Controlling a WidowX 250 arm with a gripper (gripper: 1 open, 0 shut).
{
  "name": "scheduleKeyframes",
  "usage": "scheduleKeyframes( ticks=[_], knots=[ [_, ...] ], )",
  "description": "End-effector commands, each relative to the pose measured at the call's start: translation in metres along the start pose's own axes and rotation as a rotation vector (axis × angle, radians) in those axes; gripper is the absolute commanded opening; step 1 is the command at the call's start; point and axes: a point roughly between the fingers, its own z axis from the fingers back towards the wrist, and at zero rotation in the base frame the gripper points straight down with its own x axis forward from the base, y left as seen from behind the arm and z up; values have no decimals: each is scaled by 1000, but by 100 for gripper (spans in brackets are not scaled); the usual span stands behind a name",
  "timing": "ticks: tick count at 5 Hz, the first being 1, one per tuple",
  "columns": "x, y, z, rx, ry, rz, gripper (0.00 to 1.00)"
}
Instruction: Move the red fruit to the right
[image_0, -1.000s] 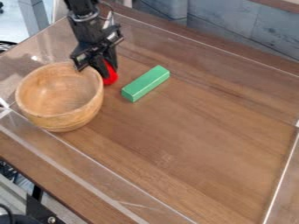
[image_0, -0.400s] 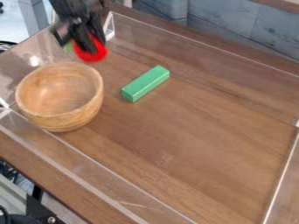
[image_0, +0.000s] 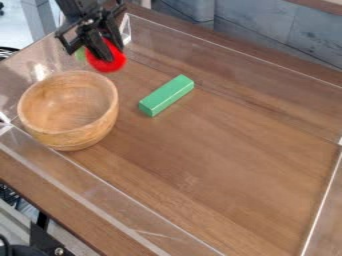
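Note:
The red fruit (image_0: 107, 58) is a small bright red round toy, hanging in the air above the back left of the wooden table, behind the wooden bowl (image_0: 66, 110). My black gripper (image_0: 96, 42) comes down from the top left and is shut on the red fruit, whose lower part shows below the fingers. The fruit's green top is partly hidden by the gripper.
A green rectangular block (image_0: 166, 95) lies right of the bowl near the table's middle. Clear plastic walls (image_0: 321, 215) ring the wooden table. Bare wood spreads across the centre and right side.
The gripper has lifted the red fruit from the table beside the bowl, up and slightly to the left. Since the more recent earlier frame it has barely moved.

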Motion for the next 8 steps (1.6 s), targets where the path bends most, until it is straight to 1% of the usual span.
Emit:
scheduleKeyframes(
  ticks=[1, 2, 3, 4, 5, 6, 7, 8],
  knots=[
    [-35, -2, 17, -45, -11, -46, 0],
    [-68, 0, 17, -54, 8, -72, 0],
    [-107, 0, 4, -48, 32, -117, 0],
    [-138, 3, -15, -25, 62, -189, 0],
    [-159, 9, -30, 1, 83, -244, 0],
    [-165, -11, -24, 19, 130, -332, 0],
    [-185, -47, -27, 50, 196, -476, 0],
    [-188, -53, -27, 61, 216, -521, 0]
  ],
)
